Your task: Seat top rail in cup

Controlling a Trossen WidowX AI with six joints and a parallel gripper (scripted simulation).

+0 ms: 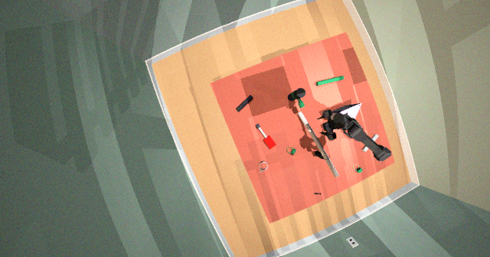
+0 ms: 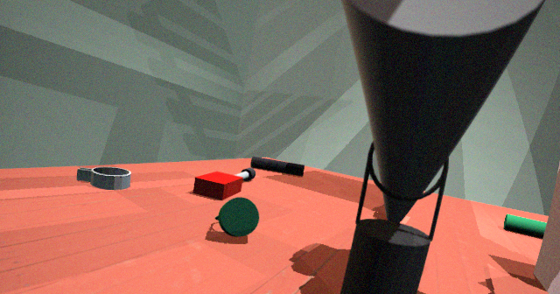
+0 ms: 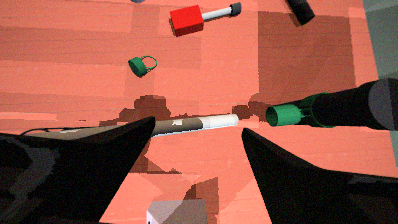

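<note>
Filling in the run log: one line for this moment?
tool: open, holds nothing | rail: cut end short of green cup, gap visible | seating: not done
</note>
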